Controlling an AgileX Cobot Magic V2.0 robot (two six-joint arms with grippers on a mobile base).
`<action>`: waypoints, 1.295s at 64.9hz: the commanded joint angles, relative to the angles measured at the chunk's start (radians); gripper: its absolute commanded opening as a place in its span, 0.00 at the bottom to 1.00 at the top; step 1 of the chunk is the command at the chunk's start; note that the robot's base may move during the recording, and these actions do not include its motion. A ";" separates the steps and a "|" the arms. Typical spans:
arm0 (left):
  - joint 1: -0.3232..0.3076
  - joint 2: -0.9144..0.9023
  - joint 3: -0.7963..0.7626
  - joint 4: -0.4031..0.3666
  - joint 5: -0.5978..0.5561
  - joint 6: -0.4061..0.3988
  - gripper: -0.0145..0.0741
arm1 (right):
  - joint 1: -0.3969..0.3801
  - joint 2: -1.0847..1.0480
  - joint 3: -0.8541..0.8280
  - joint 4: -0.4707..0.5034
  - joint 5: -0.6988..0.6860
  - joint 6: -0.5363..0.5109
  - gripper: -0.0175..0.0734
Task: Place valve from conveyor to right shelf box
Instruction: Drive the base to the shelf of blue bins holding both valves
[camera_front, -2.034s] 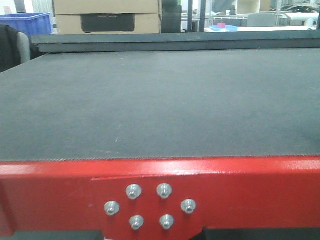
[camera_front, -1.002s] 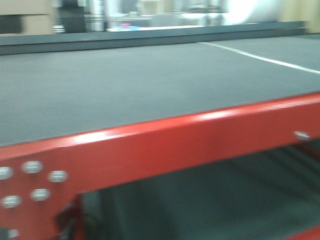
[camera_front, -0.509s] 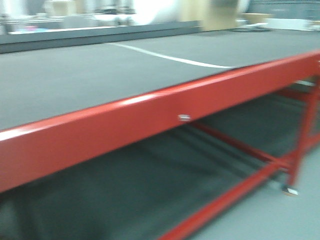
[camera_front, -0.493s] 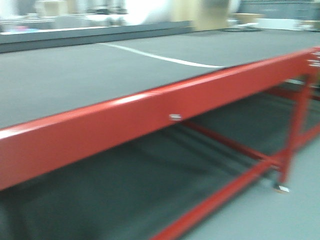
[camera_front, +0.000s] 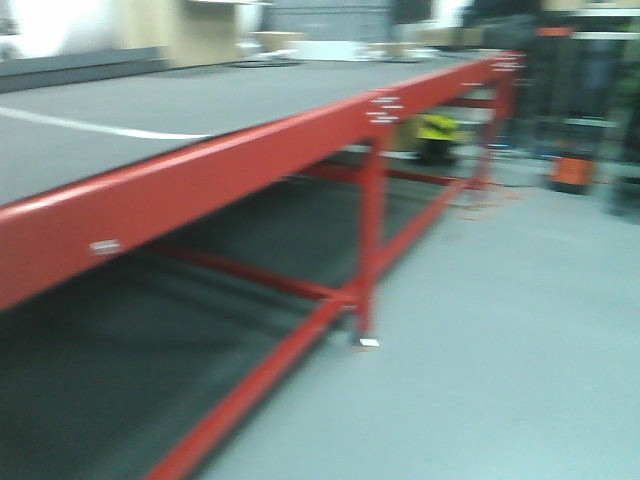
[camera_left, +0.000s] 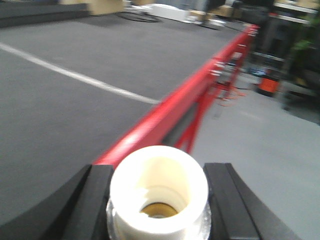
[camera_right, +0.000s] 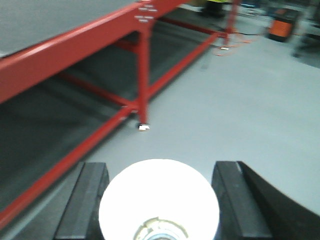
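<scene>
Conveyor (camera_front: 260, 90) belt of dark grey, matt, finely textured material fills the left side of the front view. One thin white line (camera_left: 75, 76) is painted across it. The belt lies on a glossy red steel frame (camera_front: 220, 180) made of square beams. One leg ends in a small pale metal foot (camera_front: 367, 342) on the smooth grey floor (camera_front: 520, 350). This view is blurred, so the yellow thing (camera_front: 437, 127) and the orange thing (camera_front: 572, 172) at the far end cannot be named.

Left gripper (camera_left: 159, 172) has its two black, flat-sided fingers (camera_left: 95, 200) pressed against a white valve (camera_left: 159, 170), one on each side. This valve is a round plastic socket with a thick wall, a brass-coloured bore and a shiny metal ring lower down. It is seen in front of the red edge of the belt.

Right gripper (camera_right: 159, 170) pinches a second valve (camera_right: 159, 200) in the same way, seen against the floor beside the frame. This one is overexposed, so only its round white mouth and a metallic centre are visible.
</scene>
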 joint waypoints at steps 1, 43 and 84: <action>-0.006 -0.006 -0.009 -0.010 -0.048 0.001 0.04 | -0.004 -0.009 -0.009 -0.009 -0.067 -0.004 0.01; -0.006 -0.006 -0.009 -0.010 -0.048 0.001 0.04 | -0.004 -0.009 -0.009 -0.009 -0.067 -0.004 0.01; -0.006 -0.006 -0.009 -0.010 -0.048 0.001 0.04 | -0.004 -0.009 -0.009 -0.009 -0.067 -0.004 0.01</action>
